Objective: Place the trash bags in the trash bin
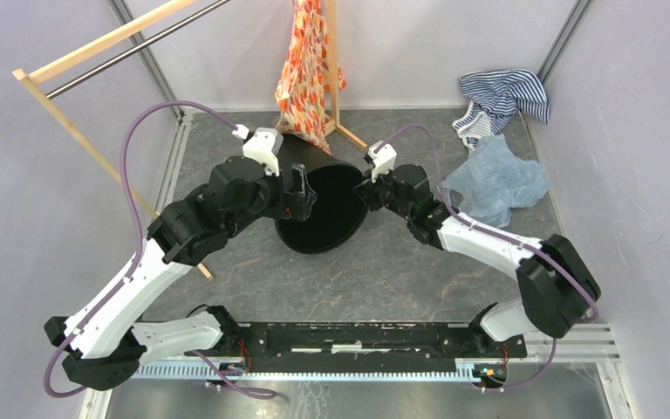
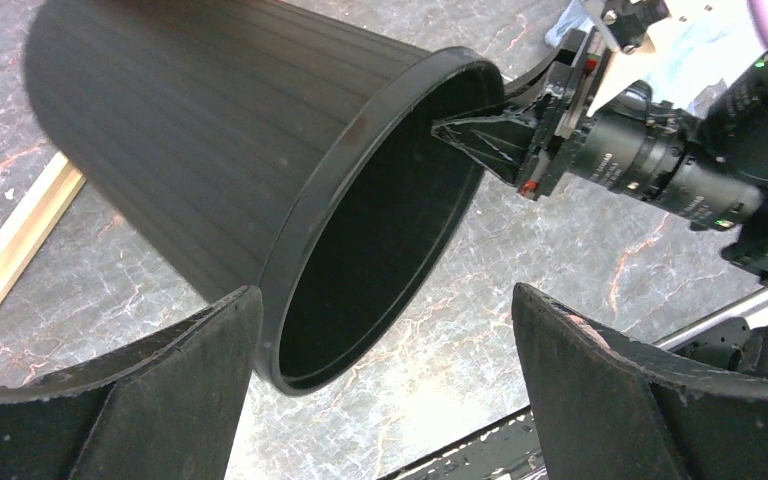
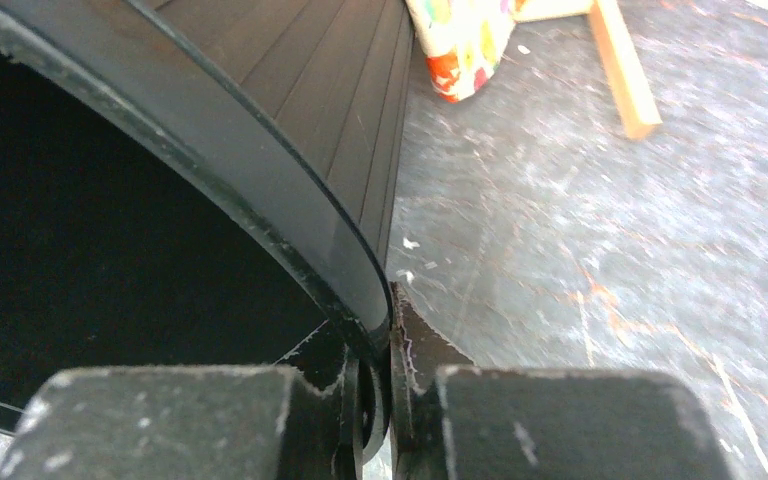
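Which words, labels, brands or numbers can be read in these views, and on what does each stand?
No text can be read anywhere. The trash bin, the orange floral fabric bag, the blue-white striped cloth and the pale-blue trash bag show no lettering; the fabric bag bears only a flower pattern.

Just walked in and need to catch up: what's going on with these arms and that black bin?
The right gripper pinches the rim of the trash bin, which is tipped with its mouth toward the arm bases. The left gripper hangs open at the bin's other side. The trash bag lies crumpled on the table, right of the bin, not yet inside.
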You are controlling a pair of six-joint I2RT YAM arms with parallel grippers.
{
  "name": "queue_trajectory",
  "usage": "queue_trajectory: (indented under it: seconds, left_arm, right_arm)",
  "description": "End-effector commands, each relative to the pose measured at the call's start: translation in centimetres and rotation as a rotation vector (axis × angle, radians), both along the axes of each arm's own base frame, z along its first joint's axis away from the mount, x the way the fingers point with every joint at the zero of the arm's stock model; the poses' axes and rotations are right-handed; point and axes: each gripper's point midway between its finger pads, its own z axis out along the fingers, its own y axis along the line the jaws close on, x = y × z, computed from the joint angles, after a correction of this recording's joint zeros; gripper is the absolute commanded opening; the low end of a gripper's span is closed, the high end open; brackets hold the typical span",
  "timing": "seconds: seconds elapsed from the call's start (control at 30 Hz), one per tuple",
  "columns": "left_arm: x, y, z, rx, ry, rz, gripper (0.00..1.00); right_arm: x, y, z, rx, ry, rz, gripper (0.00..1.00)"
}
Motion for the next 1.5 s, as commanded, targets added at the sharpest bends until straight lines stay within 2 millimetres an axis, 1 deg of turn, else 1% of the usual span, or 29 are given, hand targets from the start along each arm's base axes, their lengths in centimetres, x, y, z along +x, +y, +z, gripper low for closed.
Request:
queue_trajectory:
  seconds: [0.0,0.1,0.2,0.23,0.3,0.37,0.4,0.43,0.5,0.53,0.57,0.6,0.63,0.8,0.87,0.97,1.0,1.13,1.2,1.23,1.3,1.33,1.4,1.47]
  left_arm:
    - [0.3,0.2,2.4,0.015,-0.077,-0.023,1.0]
    - [0.3,-0.1,2.9,0.002,-0.08,-0.033,1.0]
    - [0.1,-1.1,2.6,-0.011,-0.062,-0.073,1.0]
    - [-0.2,-1.6,2.1,-0.014,-0.045,-0.104,1.0]
    - [-0.4,-2.1,1.0,-0.008,-0.018,-0.125,1.0]
    - [-0.7,-2.4,-0.7,0.031,0.017,-0.13,1.0]
    - [-0.8,-3.0,-1.7,0.053,0.035,-0.144,1.0]
    - [-0.7,-3.5,-2.6,0.067,0.054,-0.154,1.0]
    - [-0.4,-3.9,-3.3,0.064,0.051,-0.153,1.0]
    - [-0.2,-4.0,-3.1,0.052,0.036,-0.147,1.0]
    - [0.1,-4.1,-2.7,0.037,0.017,-0.139,1.0]
    - [0.3,-4.1,-2.2,0.028,0.001,-0.132,1.0]
    - [0.4,-4.2,-1.8,0.019,-0.006,-0.125,1.0]
    - [0.8,-5.0,-0.8,-0.025,-0.022,-0.123,1.0]
    - [0.7,-5.4,-0.6,-0.05,-0.016,-0.134,1.0]
    - [0.3,-6.0,-0.8,-0.073,0.006,-0.158,1.0]
    - [0.1,-6.2,-0.9,-0.078,0.013,-0.166,1.0]
    - [-0.4,-6.0,-1.1,-0.092,0.026,-0.172,1.0]
    - [-0.5,-5.6,-1.1,-0.089,0.026,-0.164,1.0]
    - [-0.6,-5.4,-1.1,-0.086,0.027,-0.162,1.0]
    - [-0.7,-5.0,-0.9,-0.077,0.023,-0.155,1.0]
    - [-0.7,-4.8,-0.9,-0.071,0.021,-0.152,1.0]
    - [-0.8,-4.5,-0.7,-0.064,0.015,-0.149,1.0]
    - [-0.7,-4.3,-0.4,-0.061,0.007,-0.143,1.0]
  right_arm:
    - [1.0,-3.9,6.7,-0.032,-0.043,-0.205,0.0]
    - [0.9,-6.6,8.6,-0.089,-0.012,-0.314,0.0]
    - [1.2,-9.1,10.1,-0.1,0.037,-0.376,0.0]
    - [1.4,-9.8,10.7,-0.102,0.055,-0.387,0.0]
    - [1.8,-11.3,11.1,-0.126,0.087,-0.422,0.0]
    - [2.3,-13.0,11.2,-0.16,0.136,-0.468,0.0]
    - [2.5,-13.9,11.0,-0.172,0.167,-0.49,0.0]
    - [2.8,-14.7,11.3,-0.167,0.184,-0.509,0.0]
    - [3.5,-16.6,11.9,-0.167,0.22,-0.562,0.0]
    - [3.7,-17.4,12.6,-0.162,0.231,-0.583,0.0]
    - [4.0,-18.3,12.8,-0.169,0.25,-0.604,0.0]
    - [4.4,-18.8,13.5,-0.162,0.255,-0.623,0.0]
    - [4.6,-19.6,13.8,-0.164,0.272,-0.643,0.0]
    - [6.6,-20.7,14.6,-0.119,0.345,-0.651,0.0]
    - [7.5,-21.2,14.5,-0.087,0.367,-0.659,0.0]
    - [9.2,-21.2,13.6,-0.028,0.409,-0.649,0.0]
    - [9.7,-20.9,13.0,-0.012,0.437,-0.637,0.0]
    - [11.3,-20.9,11.6,0.019,0.501,-0.663,0.0]
    - [11.7,-20.9,11.5,0.044,0.505,-0.679,0.0]
    - [11.9,-20.9,11.4,0.051,0.506,-0.683,0.01]
    - [12.3,-20.7,11.3,0.063,0.505,-0.683,0.07]
    - [12.5,-20.7,11.1,0.065,0.509,-0.686,0.12]
    - [12.7,-20.7,10.9,0.074,0.509,-0.689,0.26]
    - [12.9,-20.4,10.8,0.087,0.505,-0.682,0.33]
